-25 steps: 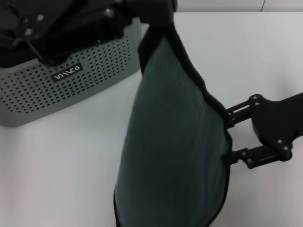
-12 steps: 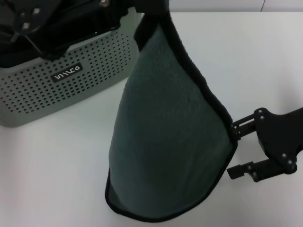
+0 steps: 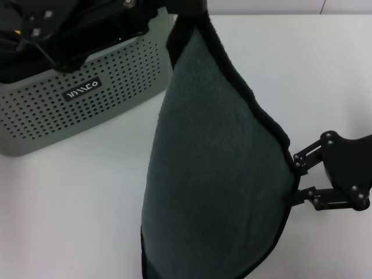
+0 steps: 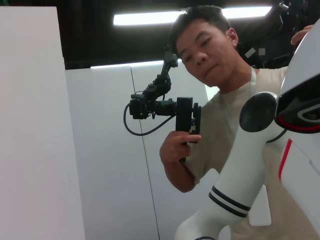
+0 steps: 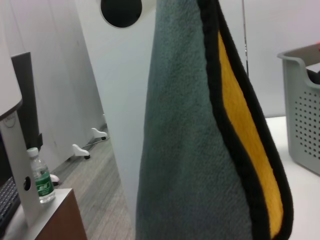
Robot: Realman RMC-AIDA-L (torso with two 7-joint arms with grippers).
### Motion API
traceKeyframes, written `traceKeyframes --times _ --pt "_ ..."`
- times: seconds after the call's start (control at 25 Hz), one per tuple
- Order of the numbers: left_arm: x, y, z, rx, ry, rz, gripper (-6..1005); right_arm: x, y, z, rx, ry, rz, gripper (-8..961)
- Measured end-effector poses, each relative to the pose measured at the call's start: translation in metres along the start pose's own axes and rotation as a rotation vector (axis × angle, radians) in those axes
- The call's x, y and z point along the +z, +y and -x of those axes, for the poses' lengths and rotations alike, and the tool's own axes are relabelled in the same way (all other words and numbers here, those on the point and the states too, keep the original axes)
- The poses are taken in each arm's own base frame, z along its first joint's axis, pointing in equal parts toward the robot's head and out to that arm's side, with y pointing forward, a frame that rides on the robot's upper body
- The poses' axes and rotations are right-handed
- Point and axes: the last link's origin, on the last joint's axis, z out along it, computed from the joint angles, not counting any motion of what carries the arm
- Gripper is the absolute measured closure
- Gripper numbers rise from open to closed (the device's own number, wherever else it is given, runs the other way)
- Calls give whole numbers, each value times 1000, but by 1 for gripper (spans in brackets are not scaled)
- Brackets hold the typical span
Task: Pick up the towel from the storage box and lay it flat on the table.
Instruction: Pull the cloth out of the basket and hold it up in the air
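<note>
White partition panels (image 4: 105,150) stand upright under a dark ceiling with long strip lights (image 4: 145,18). A man in a beige T-shirt (image 4: 215,100) holds a camera rig (image 4: 165,107) beside them. Grey wood-pattern floor (image 5: 97,200). White panel feet (image 5: 80,150) rest on it. A water bottle (image 5: 42,180) stands on a brown cabinet (image 5: 55,220).

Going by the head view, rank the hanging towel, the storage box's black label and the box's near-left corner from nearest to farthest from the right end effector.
1. Dark grey-green terry towel: beside the right end effector, at its edge.
2. Small black label: on the pale perforated storage box, far left.
3. Box's near-left corner: farthest left.
</note>
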Motion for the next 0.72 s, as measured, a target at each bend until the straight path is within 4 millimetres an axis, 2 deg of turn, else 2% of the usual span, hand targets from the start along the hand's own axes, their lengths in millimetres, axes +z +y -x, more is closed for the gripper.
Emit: traceKeyframes --times 0.32,0.56,0.72 --pt "-1 0 2 -6 -6 -3 984 -6 3 -4 10 -4 -23 652" --pt "-1 0 3 -8 -8 -6 983 -7 3 -4 -7 -22 -43 650" --pt "-4 -1 4 -20 1 -21 983 -12 6 -5 -41 -41 -82 743"
